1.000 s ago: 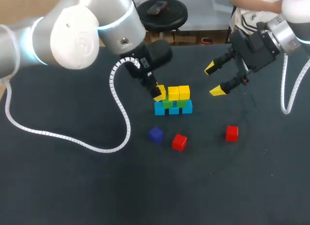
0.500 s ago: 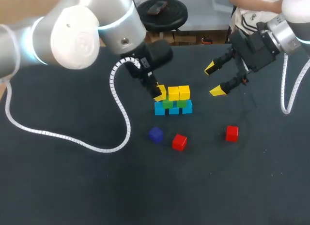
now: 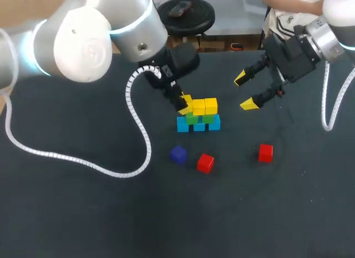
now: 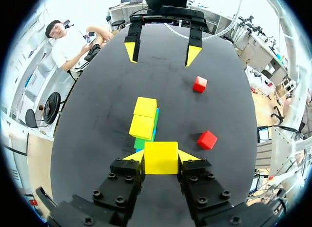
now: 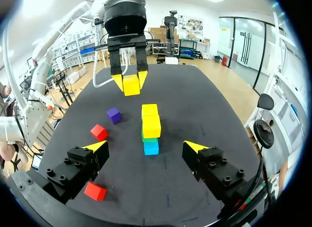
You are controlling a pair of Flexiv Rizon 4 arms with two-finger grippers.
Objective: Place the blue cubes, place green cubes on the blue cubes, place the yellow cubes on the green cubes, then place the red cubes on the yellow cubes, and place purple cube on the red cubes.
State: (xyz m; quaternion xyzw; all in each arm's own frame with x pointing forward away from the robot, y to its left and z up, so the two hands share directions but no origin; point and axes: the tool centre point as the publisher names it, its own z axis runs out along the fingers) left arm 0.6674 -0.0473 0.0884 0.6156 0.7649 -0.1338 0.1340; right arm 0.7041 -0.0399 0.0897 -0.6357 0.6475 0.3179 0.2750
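A row of blue cubes [image 3: 198, 125] lies mid-table with green cubes [image 3: 192, 119] on it and two yellow cubes [image 3: 204, 106] on the green. My left gripper [image 3: 183, 105] is shut on a third yellow cube [image 4: 161, 157] and hangs just above the stack's left end. In the right wrist view this held yellow cube [image 5: 130, 84] is beyond the stack [image 5: 151, 124]. Two red cubes [image 3: 206, 162] [image 3: 265, 152] and a purple cube [image 3: 178, 153] lie loose in front. My right gripper [image 3: 245, 91] is open, raised at the stack's right.
The left arm's white cable [image 3: 83, 161] loops across the dark table [image 3: 83, 213] on the left. Its wide front part holds nothing but the loose cubes.
The left gripper with its yellow cube has edged slightly up and back over the stack's left end. The right arm and the cubes on the table have not moved.
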